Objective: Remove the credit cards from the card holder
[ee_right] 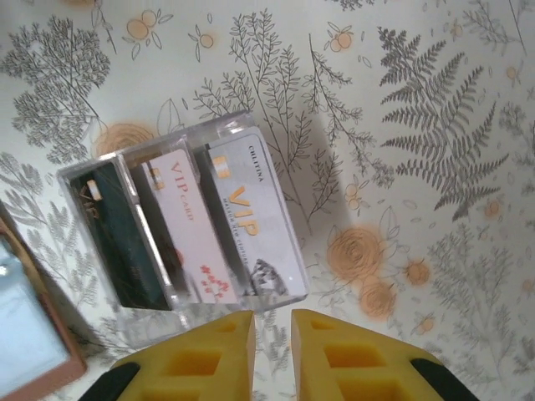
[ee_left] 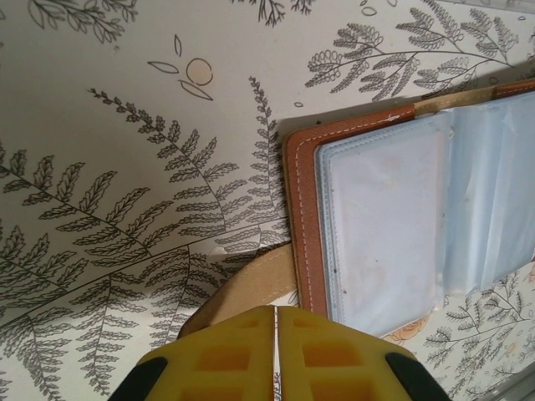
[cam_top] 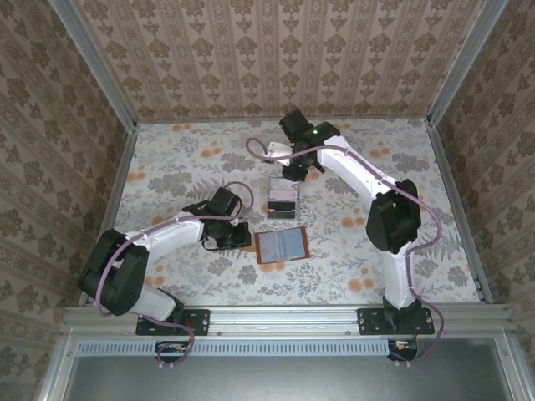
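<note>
In clear tray (ee_right: 155, 140): three credit cards (ee_right: 180, 234) | card holder (cam_top: 282, 246) open | left fingers (ee_left: 226, 351) closed | right fingers (ee_right: 209, 359) slightly apart, empty

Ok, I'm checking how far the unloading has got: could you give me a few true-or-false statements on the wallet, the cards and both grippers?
1. The card holder lies open on the table. True.
2. Three credit cards sit in the clear tray. True.
3. The right gripper grips a card. False: its jaws stand a little apart with nothing between them, near the tray.
4. The left gripper is wide open. False: it is shut, beside the card holder's brown edge.
</note>
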Controlling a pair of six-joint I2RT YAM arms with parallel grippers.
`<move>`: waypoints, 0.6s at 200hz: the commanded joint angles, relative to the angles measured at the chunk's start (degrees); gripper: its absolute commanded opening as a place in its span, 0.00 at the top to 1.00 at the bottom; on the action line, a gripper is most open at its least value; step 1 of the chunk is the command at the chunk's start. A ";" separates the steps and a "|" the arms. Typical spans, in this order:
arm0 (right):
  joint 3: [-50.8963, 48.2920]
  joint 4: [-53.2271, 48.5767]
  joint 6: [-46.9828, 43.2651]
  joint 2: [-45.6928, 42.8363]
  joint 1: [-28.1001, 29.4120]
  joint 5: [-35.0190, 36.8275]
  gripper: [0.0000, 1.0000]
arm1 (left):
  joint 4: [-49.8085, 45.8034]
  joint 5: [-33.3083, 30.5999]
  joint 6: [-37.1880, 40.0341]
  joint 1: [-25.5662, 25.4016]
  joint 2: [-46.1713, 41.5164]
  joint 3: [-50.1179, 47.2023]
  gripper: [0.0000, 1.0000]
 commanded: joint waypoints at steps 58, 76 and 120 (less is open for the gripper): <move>-23.60 19.32 35.59 -18.58 6.61 -1.56 0.83 | 2.23 2.96 1.68 0.17 4.93 -2.06 0.90; -28.00 22.17 41.52 -21.11 7.59 -2.85 0.86 | 2.60 2.97 1.67 0.11 5.37 -2.29 0.90; -36.57 26.77 57.14 -23.51 8.30 -10.75 0.90 | 3.29 3.10 1.09 -0.07 5.00 -3.43 0.90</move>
